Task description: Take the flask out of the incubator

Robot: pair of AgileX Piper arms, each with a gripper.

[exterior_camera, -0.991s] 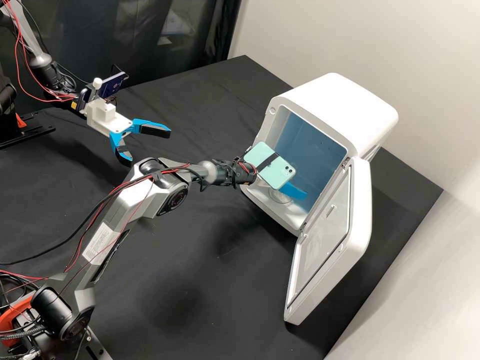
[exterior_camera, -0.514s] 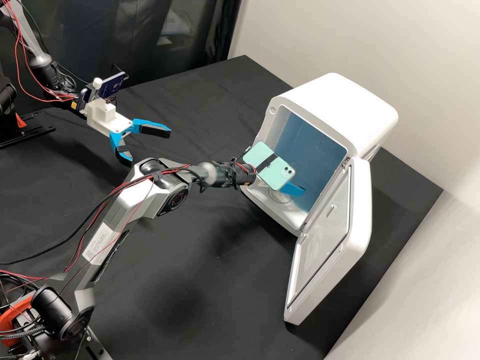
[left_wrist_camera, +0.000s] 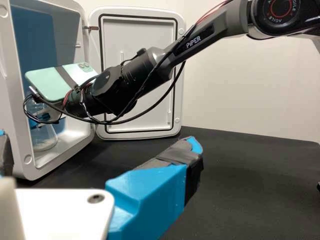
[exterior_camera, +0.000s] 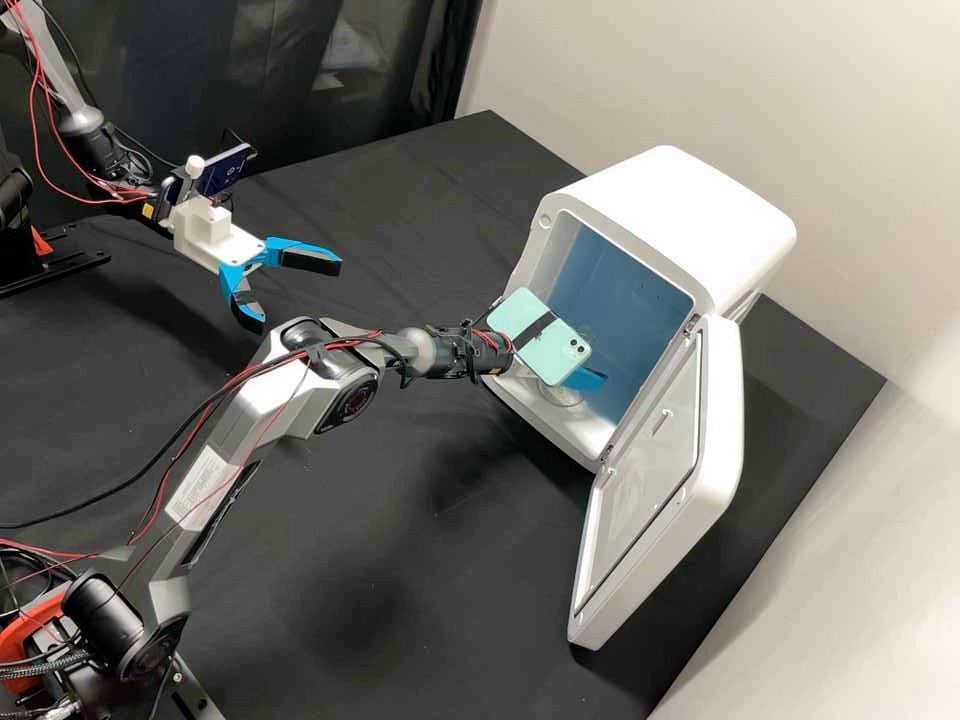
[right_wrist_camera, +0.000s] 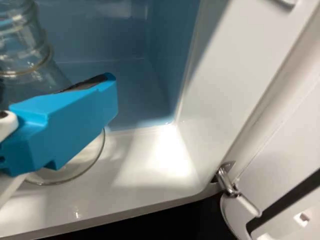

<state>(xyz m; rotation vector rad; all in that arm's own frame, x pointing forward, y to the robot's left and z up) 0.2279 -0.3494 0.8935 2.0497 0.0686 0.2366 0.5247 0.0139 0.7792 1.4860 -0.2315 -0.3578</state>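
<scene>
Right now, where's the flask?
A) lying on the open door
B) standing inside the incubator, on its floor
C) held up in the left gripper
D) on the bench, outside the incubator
B: the flask stands upright on the white floor inside the incubator, not out on the bench.

Our right gripper (exterior_camera: 588, 378) sits inside the incubator (exterior_camera: 700, 230); our left gripper (exterior_camera: 295, 292) hangs well clear of it, jaws apart.

The flask (right_wrist_camera: 25, 52) was clear, glossy glass; the incubator (exterior_camera: 690, 215) smooth white plastic (faintly shiny); the bench (exterior_camera: 420, 560) matt black.
</scene>
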